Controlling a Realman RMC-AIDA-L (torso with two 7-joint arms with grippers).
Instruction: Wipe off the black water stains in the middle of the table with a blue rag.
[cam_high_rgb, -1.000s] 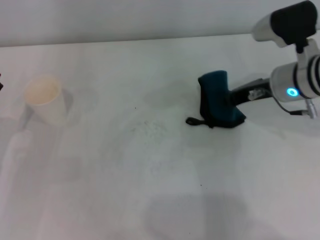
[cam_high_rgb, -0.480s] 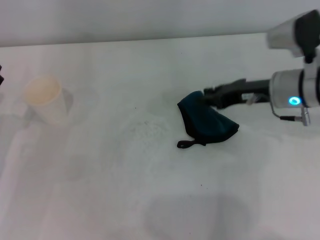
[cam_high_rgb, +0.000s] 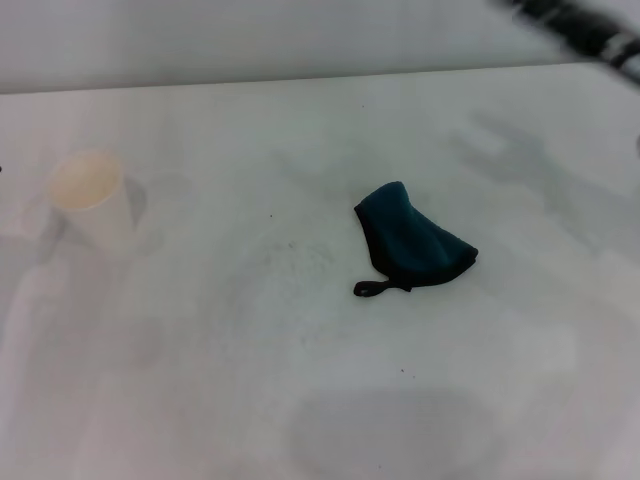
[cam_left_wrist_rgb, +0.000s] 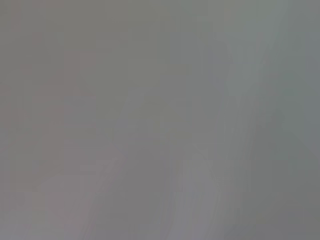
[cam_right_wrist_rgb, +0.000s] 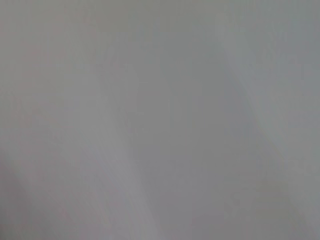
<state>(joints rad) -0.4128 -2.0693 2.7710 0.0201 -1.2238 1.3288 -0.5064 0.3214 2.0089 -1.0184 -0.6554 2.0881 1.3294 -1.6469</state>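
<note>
L wrist | blank grey-white blur (faint streaks) | no obj discernible

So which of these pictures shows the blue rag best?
The head view. The blue rag lies there in full on the white table, crumpled, its black loop toward the near side. Both wrist views show only a blank grey blur, with no rag at all.

Rag (cam_high_rgb: 412, 245) lies on table (cam_high_rgb: 300, 400) — cup (cam_high_rgb: 90, 198) far left.

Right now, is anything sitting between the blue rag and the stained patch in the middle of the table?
Nothing visible. The blue rag lies loose on the table, beside the faint specks. The cup stands far off toward the robot's left.
</note>
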